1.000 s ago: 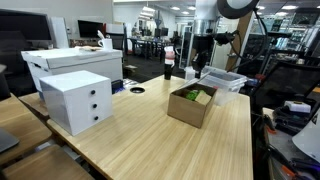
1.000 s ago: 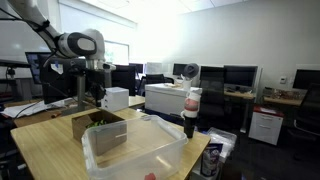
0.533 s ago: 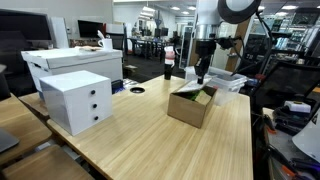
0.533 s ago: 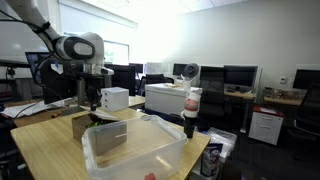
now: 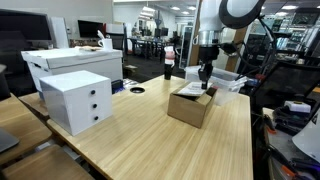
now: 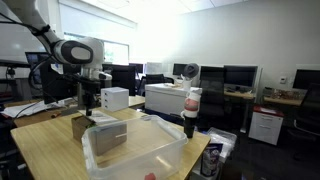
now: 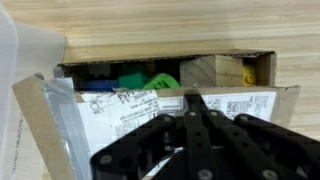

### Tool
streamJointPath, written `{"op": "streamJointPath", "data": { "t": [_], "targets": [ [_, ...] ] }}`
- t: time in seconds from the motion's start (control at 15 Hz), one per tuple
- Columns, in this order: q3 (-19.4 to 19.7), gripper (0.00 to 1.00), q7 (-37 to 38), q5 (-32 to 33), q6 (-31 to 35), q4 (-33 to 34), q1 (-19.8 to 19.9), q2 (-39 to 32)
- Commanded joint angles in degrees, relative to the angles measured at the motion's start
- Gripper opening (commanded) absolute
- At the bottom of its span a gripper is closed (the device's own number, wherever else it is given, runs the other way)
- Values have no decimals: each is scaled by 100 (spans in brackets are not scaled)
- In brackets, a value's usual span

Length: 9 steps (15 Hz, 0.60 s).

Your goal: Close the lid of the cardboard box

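I've got the fingers (image 7: 196, 118) pinched narrow, holding nothing, down at the lid (image 7: 150, 105) lying partway over the cardboard box (image 5: 191, 103) on the desk (image 5: 140, 130); pressing off-centre could slide them off the flap or shove the light box sideways.

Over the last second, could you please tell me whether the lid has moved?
Yes. The lid has swung down over the cardboard box, now covering most of its open top.
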<state>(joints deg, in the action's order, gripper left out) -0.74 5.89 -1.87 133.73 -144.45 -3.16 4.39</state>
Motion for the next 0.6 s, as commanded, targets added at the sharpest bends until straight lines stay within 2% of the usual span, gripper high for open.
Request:
{"op": "streamJointPath", "data": {
  "t": [0.0, 0.53],
  "targets": [
    [4, 0, -205, -72, 251, -173, 81, -80],
    [-97, 0, -32, 155, 889, -186, 18, -272]
  ]
}}
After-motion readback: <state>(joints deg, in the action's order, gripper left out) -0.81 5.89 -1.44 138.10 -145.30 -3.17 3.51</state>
